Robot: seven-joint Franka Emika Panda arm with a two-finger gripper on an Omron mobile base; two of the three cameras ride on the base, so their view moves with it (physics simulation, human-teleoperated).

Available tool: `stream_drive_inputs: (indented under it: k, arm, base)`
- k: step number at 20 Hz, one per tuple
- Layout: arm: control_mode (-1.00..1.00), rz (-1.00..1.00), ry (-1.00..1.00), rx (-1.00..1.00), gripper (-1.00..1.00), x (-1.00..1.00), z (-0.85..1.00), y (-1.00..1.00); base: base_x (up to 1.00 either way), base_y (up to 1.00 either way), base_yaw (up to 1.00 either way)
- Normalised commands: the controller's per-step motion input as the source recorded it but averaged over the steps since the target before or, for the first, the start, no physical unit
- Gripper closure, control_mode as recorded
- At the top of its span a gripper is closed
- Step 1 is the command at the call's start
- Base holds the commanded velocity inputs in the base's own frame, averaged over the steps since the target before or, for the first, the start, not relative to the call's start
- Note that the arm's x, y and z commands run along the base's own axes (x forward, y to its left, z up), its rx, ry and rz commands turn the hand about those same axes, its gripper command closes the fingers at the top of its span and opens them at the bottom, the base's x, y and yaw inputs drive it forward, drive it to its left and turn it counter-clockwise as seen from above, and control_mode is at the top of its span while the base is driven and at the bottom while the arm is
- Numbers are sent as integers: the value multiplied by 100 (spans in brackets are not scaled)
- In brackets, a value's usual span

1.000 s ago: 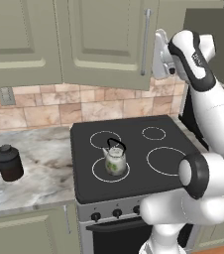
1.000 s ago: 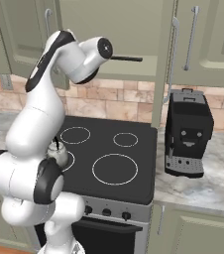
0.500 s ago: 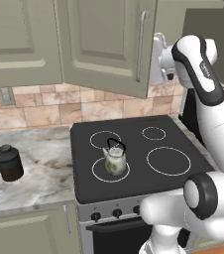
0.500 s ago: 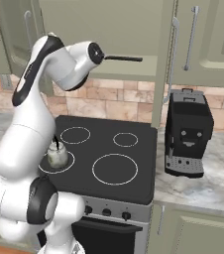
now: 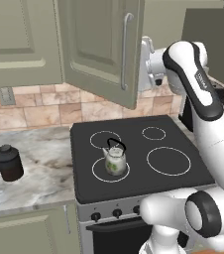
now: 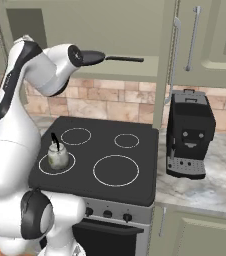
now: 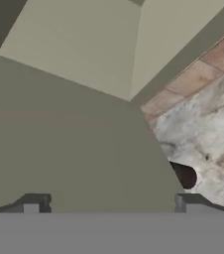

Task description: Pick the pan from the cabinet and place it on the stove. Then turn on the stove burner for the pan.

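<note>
Swung further open since the earlier frame: cabinet door (image 5: 96,52), pushed out by the end effector (image 5: 144,64), which sits behind the door's free edge with fingers spread, grasping nothing. Pan's handle visible, the rest presumably inside the cabinet (image 6: 85,30). Below, stove (image 5: 134,171) with kettle (image 5: 115,158) on a front ring; widest burner (image 5: 168,161) bare.
</note>
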Motion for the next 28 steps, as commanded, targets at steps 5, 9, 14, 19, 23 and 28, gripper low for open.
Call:
stream_drive_inputs:
  k: [5, 9, 14, 19, 23, 28]
  arm:
    - [-100, 8, 0, 0, -100, -47, 0, 73]
    - [-100, 7, 0, 0, -100, -43, 0, 72]
    - [-100, 5, 0, 0, -100, -33, 0, 71]
    - [-100, 1, 0, 0, -100, -20, 0, 65]
    - [-100, 0, -1, 0, -100, -6, 0, 48]
    - [-100, 0, -2, 0, -100, 0, -1, -8]
  base:
    - [0, 0, 0]
    - [0, 0, 0]
    - [0, 0, 0]
    - [0, 0, 0]
    - [0, 0, 0]
    - [0, 0, 0]
